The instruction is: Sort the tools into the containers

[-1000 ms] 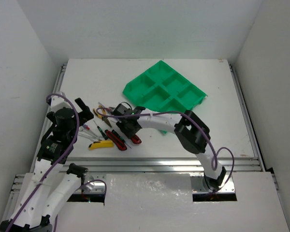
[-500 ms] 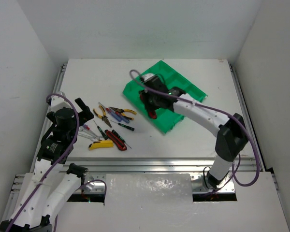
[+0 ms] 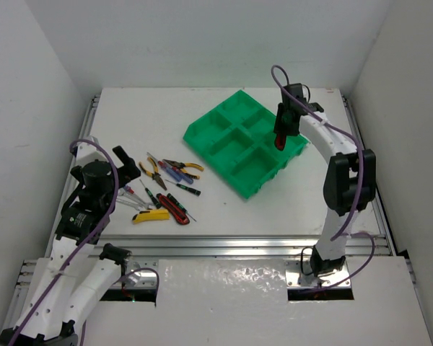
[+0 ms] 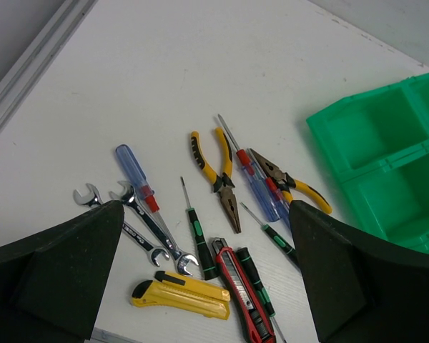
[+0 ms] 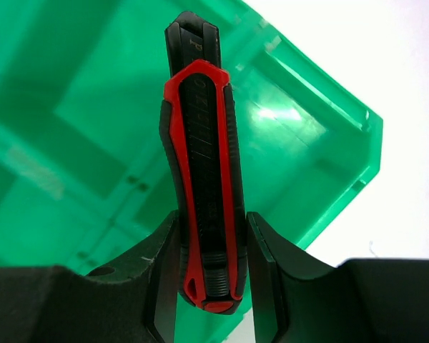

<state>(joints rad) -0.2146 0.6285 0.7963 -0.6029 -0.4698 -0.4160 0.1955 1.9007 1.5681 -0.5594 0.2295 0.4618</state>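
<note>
My right gripper [image 3: 281, 135] is shut on a red-and-black utility knife [image 5: 204, 179] and holds it above the right-hand compartments of the green organizer tray [image 3: 196, 135]. The tray fills the right wrist view [image 5: 307, 143] under the knife. My left gripper [image 3: 123, 162] is open and empty, hovering over the loose tools. Between its fingers [image 4: 71, 257] lie a yellow utility knife [image 4: 180, 294], a second red utility knife [image 4: 242, 293], two wrenches [image 4: 139, 229], yellow-handled pliers [image 4: 218, 179], a blue-handled screwdriver [image 4: 134, 171] and thin green-black screwdrivers [image 4: 196, 236].
The tools lie in a cluster [image 3: 166, 189] on the white table left of the tray. A second pair of pliers with yellow handles [image 4: 289, 184] lies nearest the tray corner [image 4: 372, 143]. White walls enclose the table on three sides.
My right arm lifted the red-and-black knife from the tool cluster, carried it across the tray and now holds it over the tray's far right side. The left arm has not moved.
</note>
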